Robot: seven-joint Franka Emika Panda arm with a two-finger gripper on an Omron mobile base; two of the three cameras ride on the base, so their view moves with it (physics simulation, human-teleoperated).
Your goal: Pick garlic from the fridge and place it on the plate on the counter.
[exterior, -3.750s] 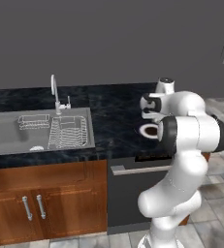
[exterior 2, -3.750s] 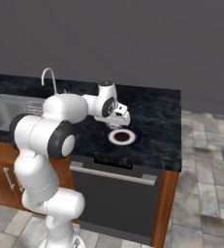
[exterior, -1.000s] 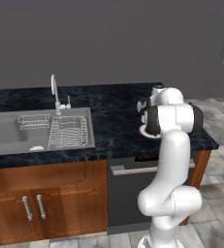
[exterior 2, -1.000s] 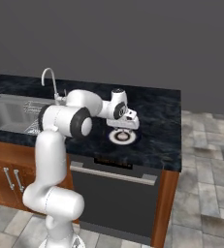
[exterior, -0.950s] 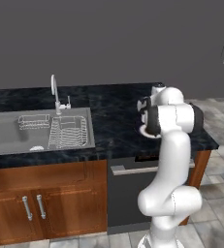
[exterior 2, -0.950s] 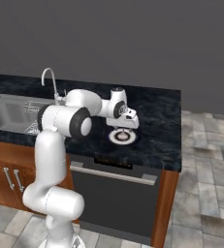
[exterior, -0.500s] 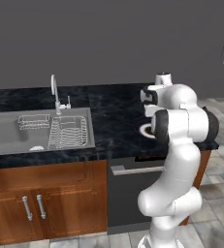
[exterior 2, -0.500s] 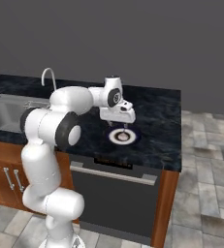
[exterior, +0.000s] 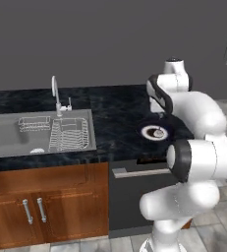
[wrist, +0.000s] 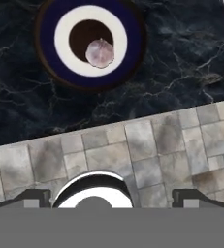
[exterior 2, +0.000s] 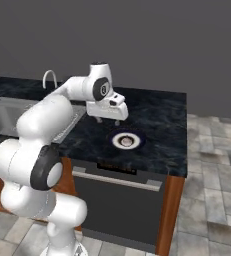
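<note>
The garlic (wrist: pixel 100 52), a small whitish-pink bulb, lies in the dark centre of the plate (wrist: pixel 62 38), free of the gripper. That plate (exterior: pixel 146 132) rests on the black marbled counter (exterior: pixel 110 113), near its front edge. From the right, the garlic (exterior 2: pixel 126 142) shows as a pale dot on the plate (exterior 2: pixel 116 140). My gripper (exterior 2: pixel 108 119) hangs above and a little in front of the plate, apart from it. In the hand view its fingertips (wrist: pixel 33 196) stand wide apart, so the gripper (wrist: pixel 111 196) is open with nothing in it. The fridge is out of view.
A steel sink (exterior: pixel 16 135) with a wire rack (exterior: pixel 68 133) and tap (exterior: pixel 56 93) sits left of the plate. A dark dishwasher front (exterior 2: pixel 117 205) is below the counter (exterior 2: pixel 157 125). The counter ends on the right over grey tiled floor (exterior 2: pixel 212 165).
The gripper has risen from just over the plate and drawn back a little. The garlic is now on the plate.
</note>
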